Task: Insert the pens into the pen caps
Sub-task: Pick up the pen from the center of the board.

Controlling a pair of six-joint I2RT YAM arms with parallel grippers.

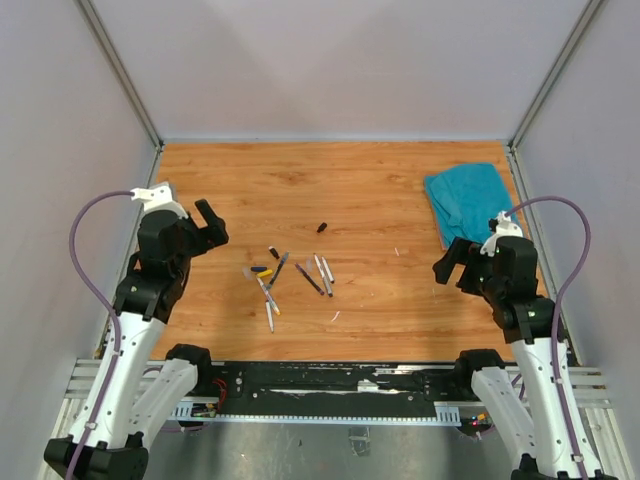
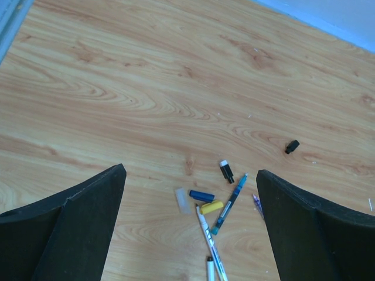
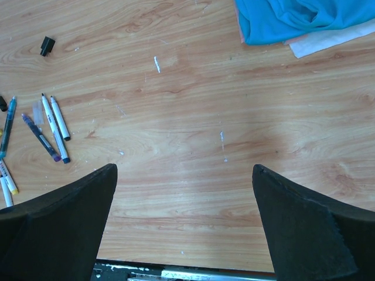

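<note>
Both of my claws hang above the bench [image 1: 300, 170] with their jaws spread wide and nothing between them. My left claw [image 1: 207, 228] is on the bench's 9 o'clock side and my right claw [image 1: 452, 265] on its 3 o'clock side.

The pens [image 1: 298, 275] lie in a loose scatter between the two, toward the near edge. They are at about 4 o'clock from my left claw and 9 o'clock from my right, well apart from both.

My left wrist view shows a yellow cap [image 2: 211, 206] and a blue cap [image 2: 201, 196] just beside each other at the scatter's left end (touching or not, I cannot tell). A stubby black-and-white cap [image 2: 226, 171] lies near them at 1 o'clock. A lone black cap [image 1: 322, 227] lies by itself at 1 o'clock from the pens.

A teal cloth [image 1: 468, 200] lies rumpled at 12 o'clock from my right claw.
</note>
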